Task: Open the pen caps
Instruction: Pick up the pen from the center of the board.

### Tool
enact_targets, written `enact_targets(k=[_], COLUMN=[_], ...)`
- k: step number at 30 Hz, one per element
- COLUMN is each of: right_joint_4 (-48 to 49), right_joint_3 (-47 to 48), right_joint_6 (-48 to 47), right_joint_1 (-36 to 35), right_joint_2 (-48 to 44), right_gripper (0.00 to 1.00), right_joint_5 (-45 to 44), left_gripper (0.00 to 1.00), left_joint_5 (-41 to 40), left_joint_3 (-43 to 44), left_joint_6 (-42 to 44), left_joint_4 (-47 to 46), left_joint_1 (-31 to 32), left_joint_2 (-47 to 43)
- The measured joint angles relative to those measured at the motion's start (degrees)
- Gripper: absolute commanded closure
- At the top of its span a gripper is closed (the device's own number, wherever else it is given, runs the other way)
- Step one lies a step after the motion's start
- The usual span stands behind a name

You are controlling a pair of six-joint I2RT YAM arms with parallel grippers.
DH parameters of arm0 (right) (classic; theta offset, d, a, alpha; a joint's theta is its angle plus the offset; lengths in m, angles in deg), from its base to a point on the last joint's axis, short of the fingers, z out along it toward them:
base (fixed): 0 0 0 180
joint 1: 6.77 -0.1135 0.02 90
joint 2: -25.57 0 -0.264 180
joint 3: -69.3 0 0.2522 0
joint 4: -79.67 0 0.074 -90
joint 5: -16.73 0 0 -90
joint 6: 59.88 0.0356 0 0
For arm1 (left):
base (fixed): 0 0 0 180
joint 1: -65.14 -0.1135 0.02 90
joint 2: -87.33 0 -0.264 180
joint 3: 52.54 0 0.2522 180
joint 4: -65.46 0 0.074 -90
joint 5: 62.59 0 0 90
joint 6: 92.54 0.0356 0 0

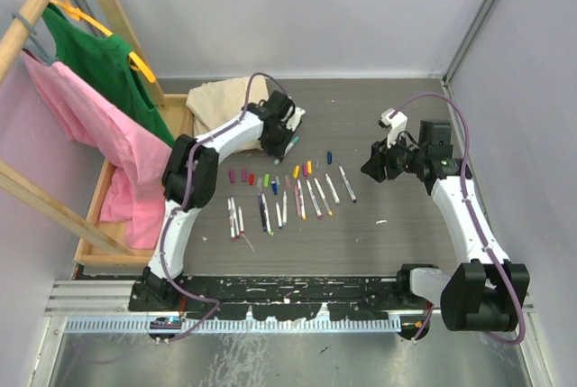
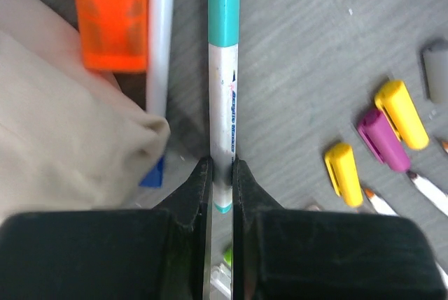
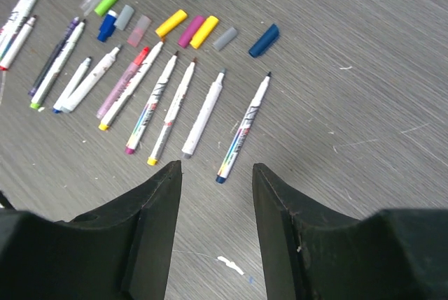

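My left gripper is shut on the white barrel of a pen that carries a teal cap. In the top view this gripper is at the back of the table, just beyond the pens. A row of uncapped white pens lies mid-table with loose pen caps behind them. Yellow and purple caps lie to the right of the held pen. My right gripper is open and empty, above bare table near a blue-ended pen. It hovers right of the row.
A beige cloth lies left of the left gripper, with a thick black marker with an orange cap beside it. A wooden rack with green and pink garments stands at the far left. Grey walls close the back and right.
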Motion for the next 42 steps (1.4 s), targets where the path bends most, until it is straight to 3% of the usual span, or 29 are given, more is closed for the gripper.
enact_targets(k=[10,19,25,32,35,42], right_joint_4=[-0.5,6.4,29.6,61.1,73.6,84.9], right_joint_3=[0.0,-0.5,-4.5,-15.3,-21.2,-22.8], right_joint_6=[1.2,9.0,30.9,54.8,63.6,72.0], right_joint_1=[0.0,0.0,-0.1,-1.0,-1.4,-3.9], right_joint_2=[-1.1,-3.5,-4.5,-4.6,-4.7,-4.7], right_gripper=[0.49,0.50,0.46,0.25,0.21,0.17], right_joint_5=[9.3,20.1,27.3,29.9,30.6,31.1], left_gripper=[1.00,1.00,1.00,1.00,1.00,1.00], left_joint_5=[3.7,12.2,15.2,10.6,6.6,-3.1], left_joint_3=[-17.4,-40.8,-59.6,-72.1,-75.8,-81.5], left_joint_6=[-4.6,-15.0,-25.2,-31.8,-32.8,-33.0], left_joint_4=[-12.0,-34.8,-55.2,-74.7,-81.1,-92.2], left_joint_1=[0.3,0.4,2.8,11.9,16.9,22.9], left_joint_2=[-17.4,-37.7,-49.8,-57.9,-60.0,-61.6])
